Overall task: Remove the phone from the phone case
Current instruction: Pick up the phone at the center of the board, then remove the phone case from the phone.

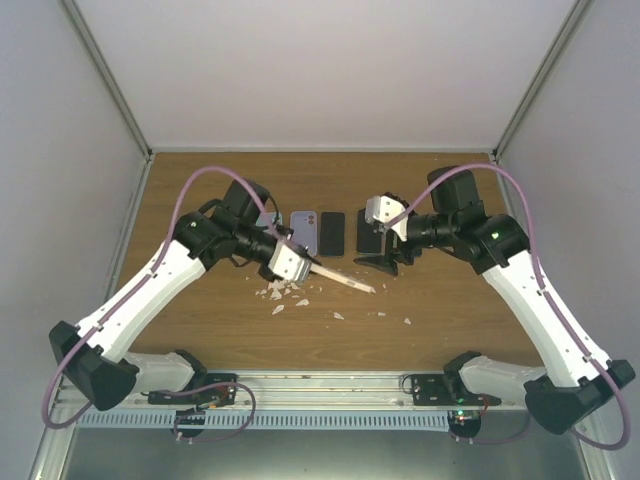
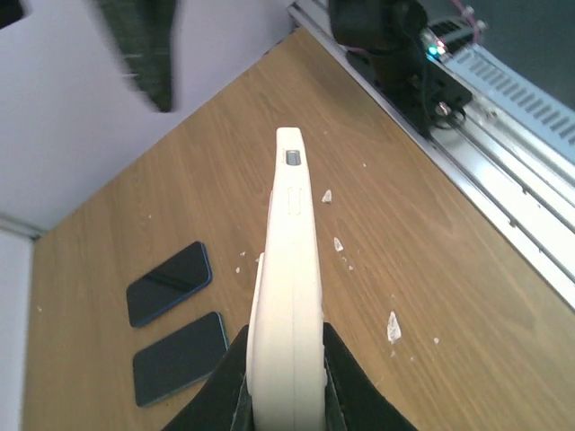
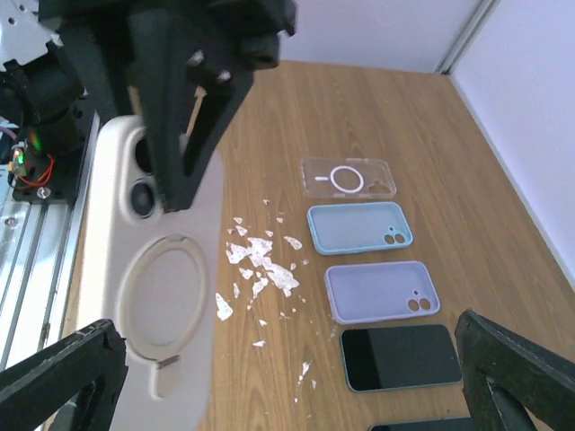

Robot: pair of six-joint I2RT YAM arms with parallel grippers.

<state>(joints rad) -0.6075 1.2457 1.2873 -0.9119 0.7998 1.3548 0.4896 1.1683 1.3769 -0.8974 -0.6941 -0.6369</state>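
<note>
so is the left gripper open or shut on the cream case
Shut: the left gripper clamps the cream case, fingers pressed on both faces, no gap.

from the left wrist i only get the cream case [image 2: 287, 287] edge-on, its lower end cut off by the frame, so i can't tell whether a phone sits inside it. a blurred dark shape [image 2: 144, 54] hangs at top left. from the right wrist the left gripper [image 3: 175, 189] covers the case's upper end, and the lowest dark phone [image 3: 409, 424] is clipped by the bottom edge
</note>
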